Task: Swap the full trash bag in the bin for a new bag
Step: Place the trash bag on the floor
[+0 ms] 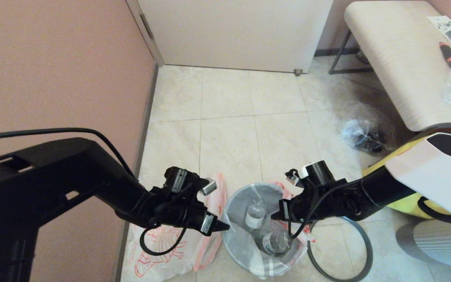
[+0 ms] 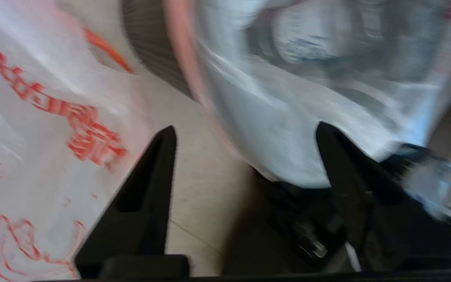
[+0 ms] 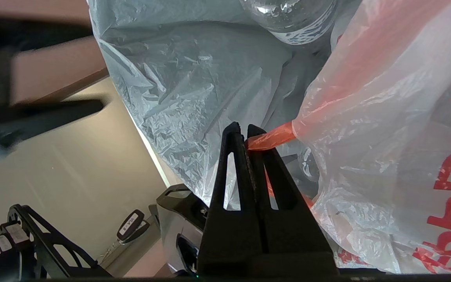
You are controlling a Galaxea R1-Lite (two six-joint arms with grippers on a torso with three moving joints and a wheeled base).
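Now lifting-out step: right end effector (image 3: 245,135) clamped on orange handle of thin white see-through full trash bag (image 1: 262,231), seated in small round black bin (image 1: 236,256) on tiled floor (image 1: 229,117). Left end effector (image 2: 245,131) spread wide, empty, at bin's near-wall rim — needs the other handle. Flat limp new bag (image 1: 163,250) alongside, by wall; open floor ahead.

Pale tiled floor (image 1: 229,129), carrying bin (image 1: 236,250) with full bag (image 1: 249,199), flat new bag (image 1: 163,250) beside it, grey hoop (image 1: 360,235), crumpled clear plastic (image 1: 360,131), yellow tote (image 1: 409,203).
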